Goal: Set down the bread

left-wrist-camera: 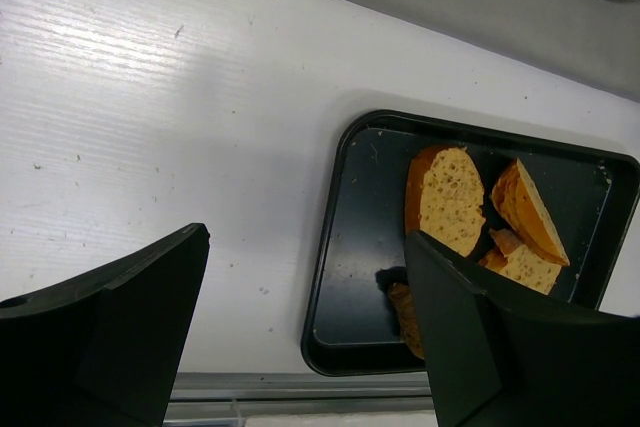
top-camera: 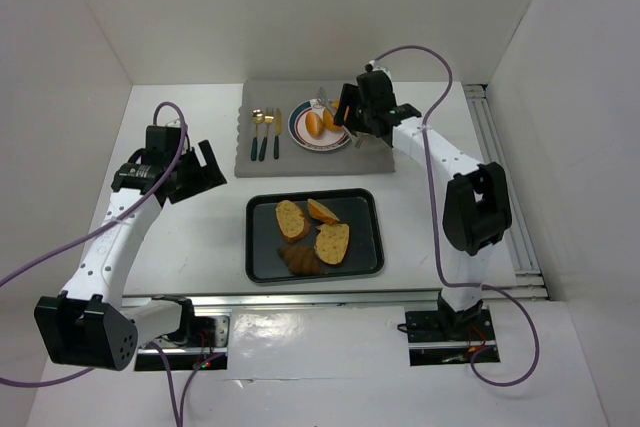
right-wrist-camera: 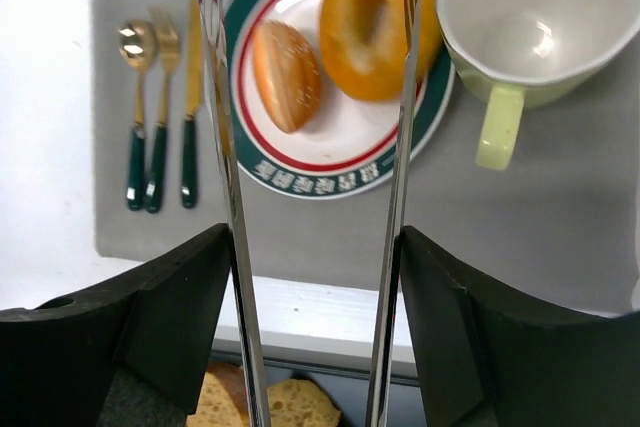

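Three tan toast slices (top-camera: 291, 218) and a dark croissant (top-camera: 300, 261) lie in the black tray (top-camera: 262, 247). A golden bagel (right-wrist-camera: 375, 22) and an orange roll (right-wrist-camera: 285, 72) lie on the green-rimmed plate (right-wrist-camera: 330, 179). My right gripper (right-wrist-camera: 315, 277) is open around steel tongs (right-wrist-camera: 225, 147). The tong arms are spread over the plate, with the bagel and roll between them; the right tip overlaps the bagel. My left gripper (left-wrist-camera: 305, 277) is open and empty above the table, at the tray's left edge (left-wrist-camera: 350, 277). The toast (left-wrist-camera: 447, 197) and croissant (left-wrist-camera: 405, 312) lie to its right.
The plate rests on a grey mat (top-camera: 260, 162) at the back, with gold and green cutlery (top-camera: 265, 134) to its left. A pale green cup (right-wrist-camera: 530, 17) stands right of the plate. White walls enclose the table.
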{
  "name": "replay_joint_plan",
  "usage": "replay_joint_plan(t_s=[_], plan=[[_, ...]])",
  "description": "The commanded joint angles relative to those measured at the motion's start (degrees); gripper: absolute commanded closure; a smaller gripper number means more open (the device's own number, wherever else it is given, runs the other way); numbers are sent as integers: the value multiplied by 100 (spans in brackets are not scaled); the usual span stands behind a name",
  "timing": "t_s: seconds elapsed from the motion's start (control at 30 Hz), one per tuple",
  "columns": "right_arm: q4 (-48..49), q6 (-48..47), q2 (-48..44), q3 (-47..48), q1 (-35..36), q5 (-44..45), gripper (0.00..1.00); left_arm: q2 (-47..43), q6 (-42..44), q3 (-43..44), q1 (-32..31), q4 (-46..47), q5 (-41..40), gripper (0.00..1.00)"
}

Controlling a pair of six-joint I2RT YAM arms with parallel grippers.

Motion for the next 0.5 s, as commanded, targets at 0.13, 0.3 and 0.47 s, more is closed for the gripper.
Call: replay_joint_plan(t_s=[0.13, 0.3, 0.47], plan=[[-156, -116, -902, 625, 328, 518, 26, -60, 173, 260, 34, -32, 80, 8], [-339, -379, -1604, 265, 705, 528, 33, -175, 173, 313, 34, -32, 202, 8], [-1200, -661, -2193, -489, 1022, -7, 38, -175, 235, 243, 34, 56, 370, 8]])
